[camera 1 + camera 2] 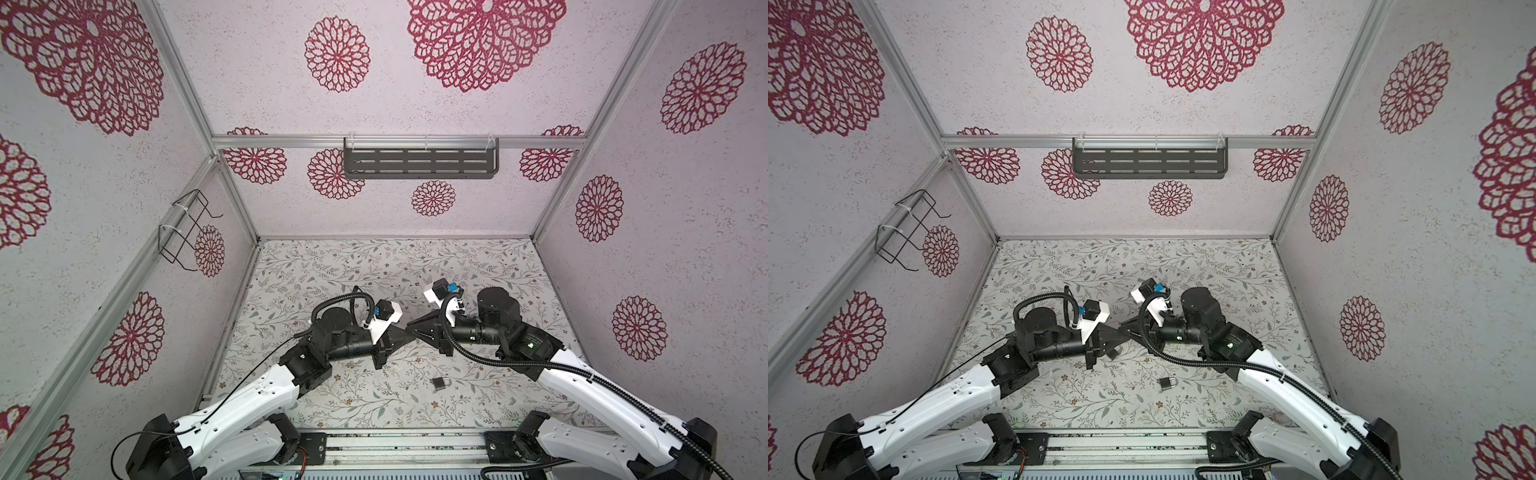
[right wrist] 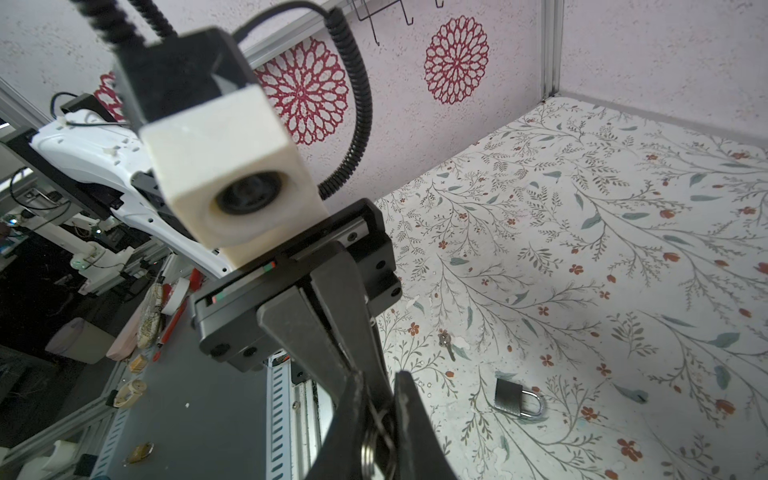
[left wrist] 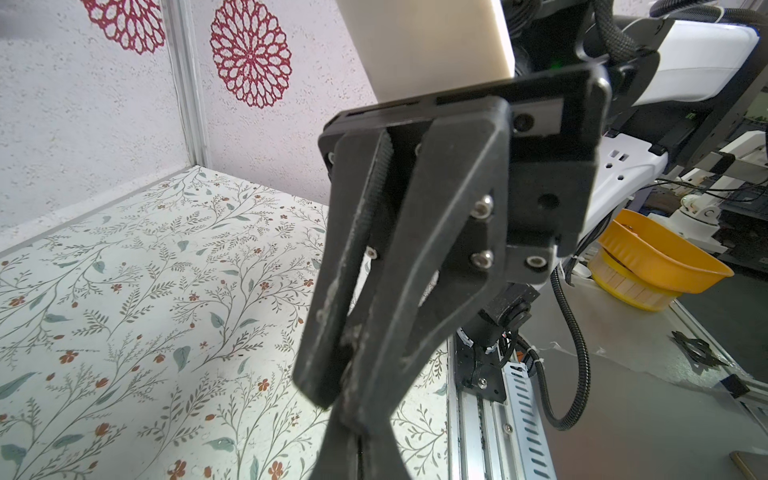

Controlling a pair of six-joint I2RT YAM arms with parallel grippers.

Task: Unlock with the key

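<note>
The left arm (image 1: pixel 257 395) and right arm (image 1: pixel 582 386) are reaching inward, elbows bent, wrists lying roughly level. The left gripper (image 1: pixel 405 337) and right gripper (image 1: pixel 415 328) are meeting tip to tip mid-air. Left's jaws are sitting fully closed; right's fingers (image 2: pixel 415 424) are pinching a key ring (image 2: pixel 368 453), nearly together.

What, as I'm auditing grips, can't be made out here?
- Right end effector on ring: right wrist view, own finger hides the contact.
- Left end effector tips: right wrist view, behind the right fingers; both top views, too small.
- Padlock keyhole: both top views, too small.
</note>
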